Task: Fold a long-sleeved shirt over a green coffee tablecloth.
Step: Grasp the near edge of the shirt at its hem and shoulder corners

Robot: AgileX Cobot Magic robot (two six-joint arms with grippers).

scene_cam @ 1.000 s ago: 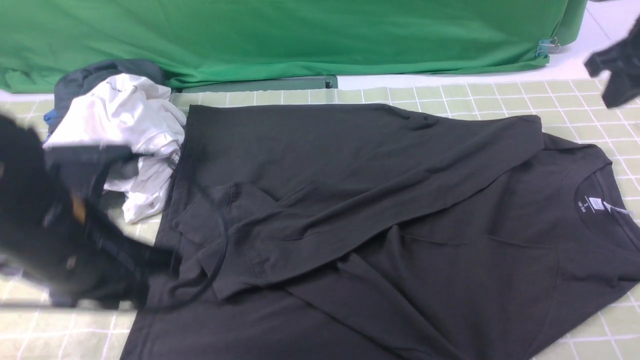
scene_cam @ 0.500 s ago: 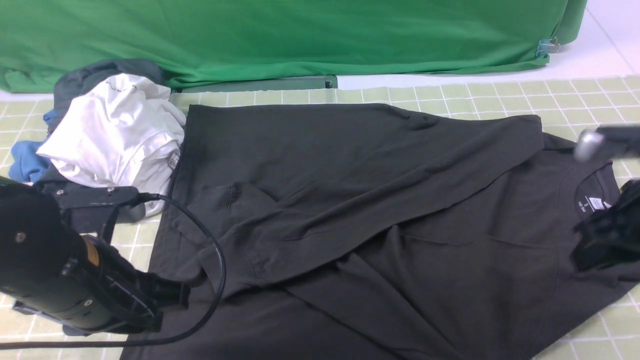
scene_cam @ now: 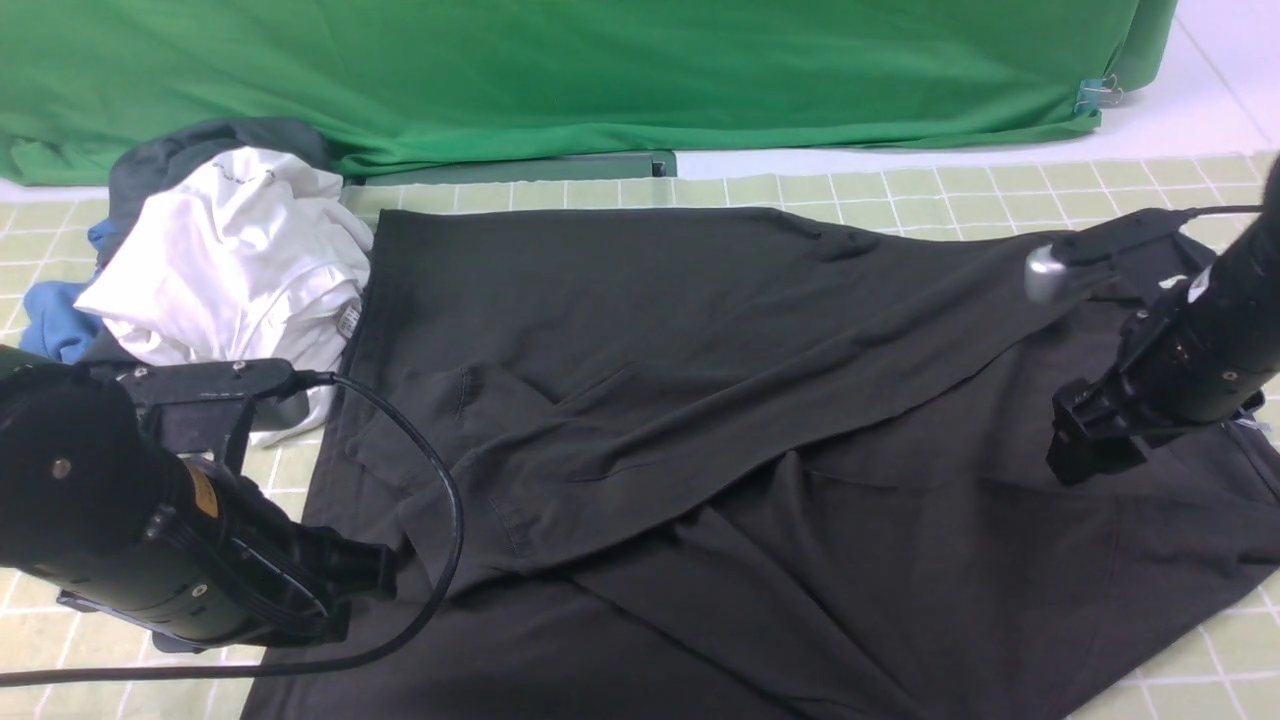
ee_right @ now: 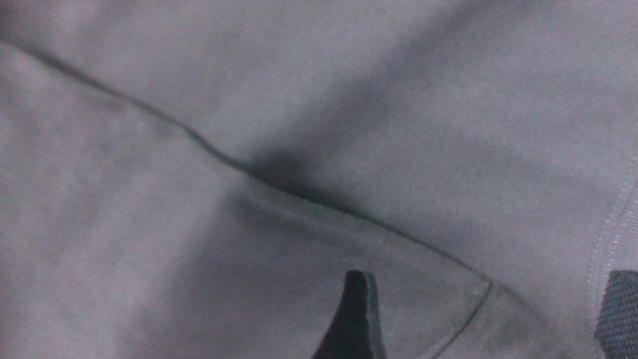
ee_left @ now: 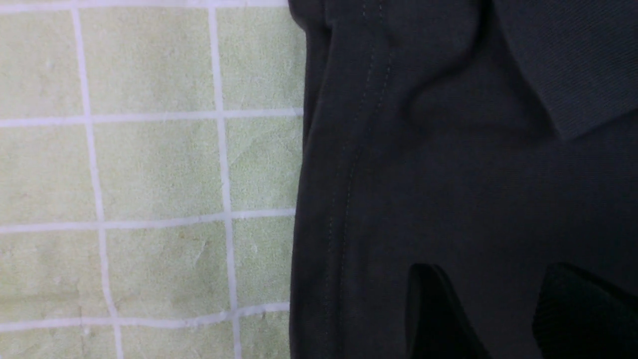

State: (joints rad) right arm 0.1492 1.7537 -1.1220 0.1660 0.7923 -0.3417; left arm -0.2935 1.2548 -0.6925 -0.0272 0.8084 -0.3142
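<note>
Front view only: the full layout. The green coffee tablecloth [scene_cam: 1000,185], pale with a white grid, covers the table. Plain bright green fabric [scene_cam: 600,70] hangs behind it, with a clip [scene_cam: 1095,95] at its right corner. The long-sleeved shirt [scene_cam: 700,400] lies on the tablecloth and takes up most of the middle and right. A white garment [scene_cam: 240,250] is heaped at the shirt's far left corner, with a blue garment [scene_cam: 50,310] beside it.

Left gripper [scene_cam: 365,580]: low, at the shirt's left edge. A black cable [scene_cam: 440,520] loops over the cloth there. Right gripper [scene_cam: 1085,450]: over the shirt's right part. The front view does not show how the jaws stand on either one.

Left wrist view adds:
- Fingers [ee_left: 433,309] apart, over flat shirt fabric, nothing pinched.
- The shirt's edge runs straight against the grid, with a double row of hem stitching [ee_left: 349,174].

Right wrist view adds:
- Fingers [ee_right: 356,319] spread wide, with only shirt fabric under them and none of it gripped.
- A seam [ee_right: 299,194] crosses the fabric on a diagonal.
- The tablecloth is out of this frame.

Shirt appearance:
- Dark charcoal, matte.
- Partly folded: one large panel is laid diagonally across the body.
- A sleeve cuff lies doubled near the left edge.
- Shallow wrinkles fan out from the centre.
</note>
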